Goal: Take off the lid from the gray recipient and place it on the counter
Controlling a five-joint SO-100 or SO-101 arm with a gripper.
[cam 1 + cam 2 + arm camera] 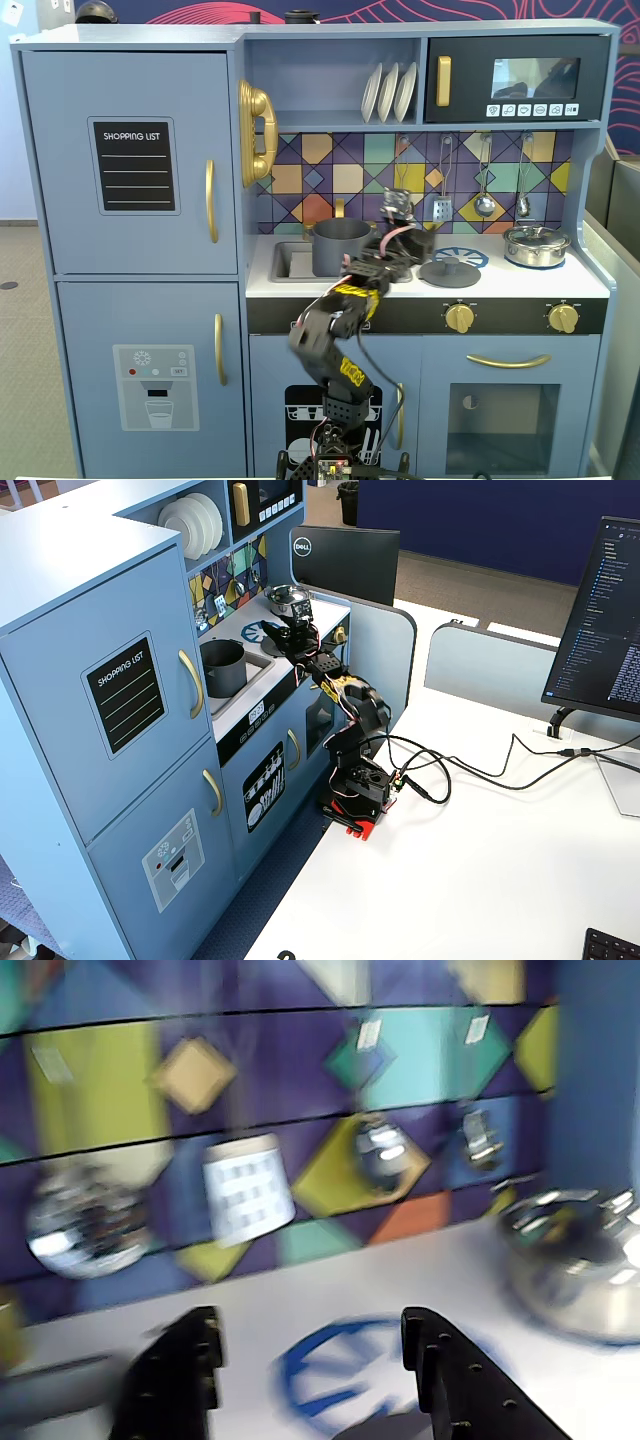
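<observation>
The gray recipient (340,246) stands open, with no lid on it, at the sink end of the white counter (520,283); it also shows in a fixed view (222,667). The dark gray lid (450,271) lies flat on the counter just in front of the blue burner ring (473,256), knob up. My gripper (416,247) hovers just left of and above the lid. In the wrist view my gripper (310,1325) is open and empty, the blue ring (310,1385) shows between the fingers, and a gray lid edge (385,1430) shows at the bottom. The picture is motion-blurred.
A shiny silver pot (536,245) with its own lid stands at the right end of the counter, and it shows in the wrist view (585,1260). Utensils (484,203) hang on the tiled back wall. The sink basin (288,262) lies around the gray pot.
</observation>
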